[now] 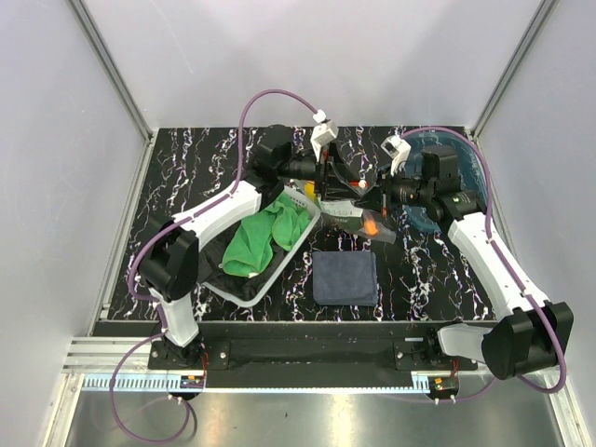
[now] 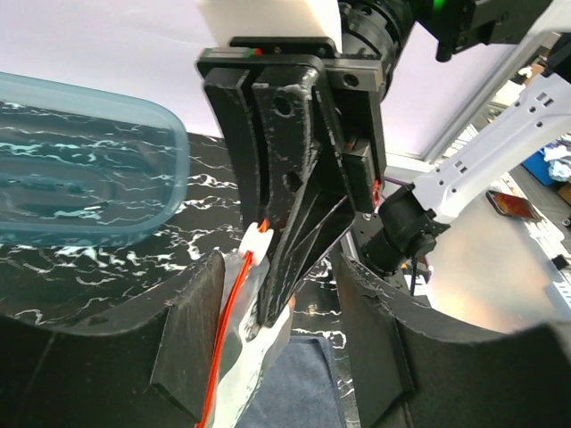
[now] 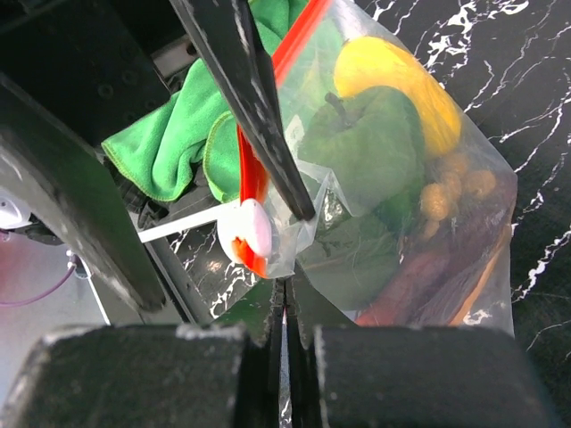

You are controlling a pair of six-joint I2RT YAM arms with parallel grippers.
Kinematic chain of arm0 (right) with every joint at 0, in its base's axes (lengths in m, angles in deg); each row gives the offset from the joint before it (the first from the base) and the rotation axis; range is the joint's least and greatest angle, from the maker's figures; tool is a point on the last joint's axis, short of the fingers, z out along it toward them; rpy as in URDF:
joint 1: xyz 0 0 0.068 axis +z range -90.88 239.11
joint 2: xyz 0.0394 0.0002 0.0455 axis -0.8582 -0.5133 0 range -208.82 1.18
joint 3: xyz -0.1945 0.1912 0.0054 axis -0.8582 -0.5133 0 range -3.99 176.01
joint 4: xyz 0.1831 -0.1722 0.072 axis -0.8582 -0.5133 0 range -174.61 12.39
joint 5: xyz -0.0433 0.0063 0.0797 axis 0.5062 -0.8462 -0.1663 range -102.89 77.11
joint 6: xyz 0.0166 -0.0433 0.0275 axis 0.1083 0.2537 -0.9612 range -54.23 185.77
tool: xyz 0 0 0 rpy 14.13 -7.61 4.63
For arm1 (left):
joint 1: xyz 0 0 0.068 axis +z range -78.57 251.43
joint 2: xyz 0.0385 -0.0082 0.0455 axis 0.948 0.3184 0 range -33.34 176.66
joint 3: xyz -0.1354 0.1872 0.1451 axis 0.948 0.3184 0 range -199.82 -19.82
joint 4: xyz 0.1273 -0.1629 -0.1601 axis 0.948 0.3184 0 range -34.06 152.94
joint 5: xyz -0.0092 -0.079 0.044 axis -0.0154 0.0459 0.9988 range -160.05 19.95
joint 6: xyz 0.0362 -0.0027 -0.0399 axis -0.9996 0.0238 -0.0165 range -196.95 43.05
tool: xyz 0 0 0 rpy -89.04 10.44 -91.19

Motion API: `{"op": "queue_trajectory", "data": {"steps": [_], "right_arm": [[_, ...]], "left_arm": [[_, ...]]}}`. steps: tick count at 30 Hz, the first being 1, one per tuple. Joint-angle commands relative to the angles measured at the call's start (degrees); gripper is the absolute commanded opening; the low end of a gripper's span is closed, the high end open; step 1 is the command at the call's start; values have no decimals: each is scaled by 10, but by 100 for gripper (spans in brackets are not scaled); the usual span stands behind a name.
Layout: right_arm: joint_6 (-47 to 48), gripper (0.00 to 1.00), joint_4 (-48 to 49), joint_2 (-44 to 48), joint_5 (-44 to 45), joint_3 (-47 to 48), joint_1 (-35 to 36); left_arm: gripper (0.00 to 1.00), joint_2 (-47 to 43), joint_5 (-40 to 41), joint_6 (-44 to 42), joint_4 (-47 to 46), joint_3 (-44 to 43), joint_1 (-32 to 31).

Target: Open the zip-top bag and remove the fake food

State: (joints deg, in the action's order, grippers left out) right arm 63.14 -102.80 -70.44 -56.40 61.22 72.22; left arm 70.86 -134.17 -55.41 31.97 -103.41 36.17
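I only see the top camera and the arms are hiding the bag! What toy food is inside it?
Observer: The right wrist view shows the fake food through the zip-top bag: a yellow piece, a green piece and small brown balls.
Operator: Is the right arm holding it?
Observer: Yes. The right end effector is shut on the bag's corner, just below the white slider.
Operator: And the left one?
Observer: The left wrist view shows the left end effector open, one finger on each side of the bag's zip edge.
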Motion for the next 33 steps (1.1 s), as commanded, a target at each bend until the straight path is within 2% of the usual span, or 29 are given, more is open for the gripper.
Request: {"op": "queue_trajectory", "data": {"steps": [1, 5, 7, 9, 12, 17, 19, 20, 24, 26, 27, 33], "right_arm": [[6, 0, 15, 23, -32, 2, -2], [7, 0, 14, 26, -30, -2, -2], [9, 0, 13, 28, -29, -2, -2], [10, 0, 12, 29, -28, -3, -3], [11, 0, 11, 31, -27, -6, -2], [15, 0, 8, 36, -19, -7, -2], [15, 5, 7, 38, -9, -7, -2], [16, 13, 6, 39, -3, -6, -2], [16, 21, 7, 32, -1, 0, -2], [17, 18, 8, 29, -1, 5, -2], [19, 0, 8, 25, -2, 7, -2], [-12, 0, 30, 27, 20, -1, -2]], "left_arm": [[57, 12, -2, -11, -20, -37, -7], [52, 30, -21, 39, -64, -48, -8], [39, 34, -26, 54, -86, -47, -8], [37, 33, -28, 54, -86, -43, -8], [25, 33, -34, 53, -85, -44, -8], [6, 18, -30, 6, -28, -44, -7], [3, 15, -28, -9, -3, -46, -7], [2, 12, -27, -12, 1, -46, -7], [0, 5, -28, -6, 2, -37, -7], [0, 0, -27, -5, -3, -27, -7], [0, -1, -29, -4, -2, -25, -7], [0, 0, 2, -9, 15, -31, -2]]}}
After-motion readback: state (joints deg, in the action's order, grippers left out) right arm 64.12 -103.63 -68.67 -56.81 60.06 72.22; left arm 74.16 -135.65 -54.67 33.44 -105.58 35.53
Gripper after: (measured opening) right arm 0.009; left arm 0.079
